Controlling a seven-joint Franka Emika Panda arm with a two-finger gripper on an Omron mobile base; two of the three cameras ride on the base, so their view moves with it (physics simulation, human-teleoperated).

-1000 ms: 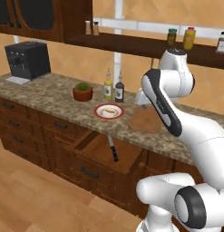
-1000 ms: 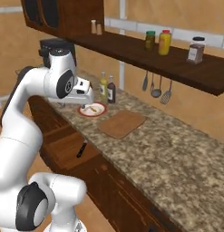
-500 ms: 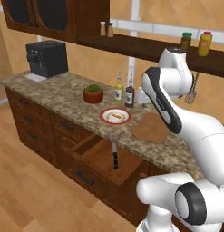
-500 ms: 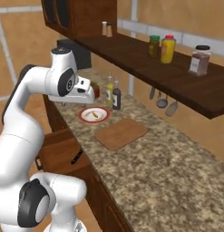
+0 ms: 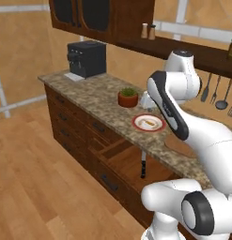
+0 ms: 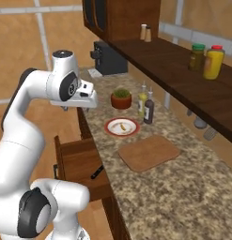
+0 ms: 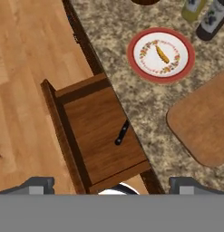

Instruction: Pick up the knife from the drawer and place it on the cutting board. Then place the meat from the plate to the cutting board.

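A speckled stone table [image 6: 183, 197] runs above a wood floor [image 5: 37, 187]. The drawer [image 7: 104, 131] stands pulled out at the table's front edge, the knife [image 7: 122, 132] lying inside. The plate [image 7: 161, 55] carries the meat [image 7: 162, 54]; the cutting board [image 7: 202, 122] is bare. The claw [image 7: 111, 183] hangs released, well above the drawer.

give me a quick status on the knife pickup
Gripper high above open drawer, holding nothing. Knife lies in drawer, blade under counter edge. Cutting board bare.
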